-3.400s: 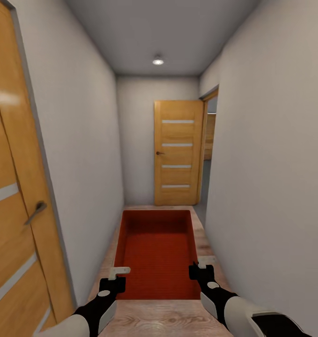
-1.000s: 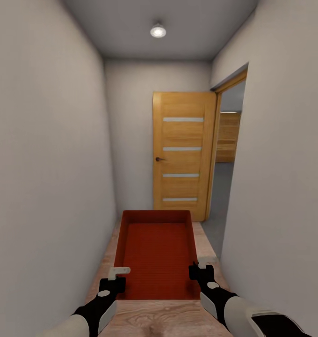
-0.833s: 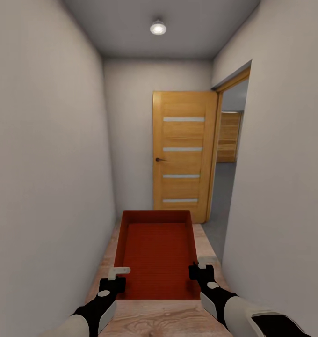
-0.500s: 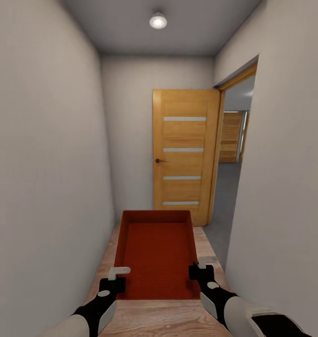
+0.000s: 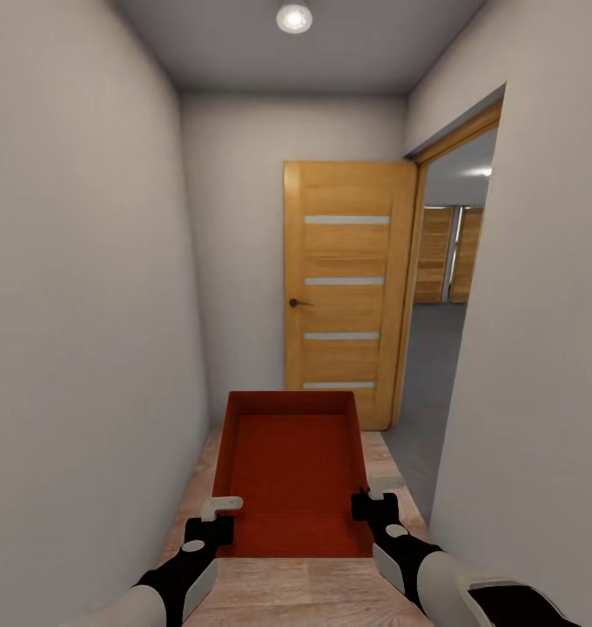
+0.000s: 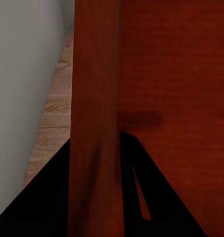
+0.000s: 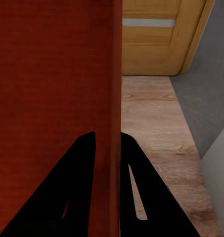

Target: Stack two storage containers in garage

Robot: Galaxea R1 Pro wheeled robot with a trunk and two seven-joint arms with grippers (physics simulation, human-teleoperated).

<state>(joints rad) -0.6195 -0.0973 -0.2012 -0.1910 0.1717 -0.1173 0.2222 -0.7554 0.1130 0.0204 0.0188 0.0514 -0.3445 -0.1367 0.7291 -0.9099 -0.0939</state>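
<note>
1. The red box is held out in front of the robot, its long axis pointing down the hallway.
2. The left gripper pinches the box's left wall and the right gripper its right wall, each with one finger inside and one outside.
3. The open doorway to the grey floor lies ahead to the right, nearer the right arm.

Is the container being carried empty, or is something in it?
Empty. The head view looks straight into the container, held level between the left gripper and right gripper: bare red bottom, nothing inside.
</note>
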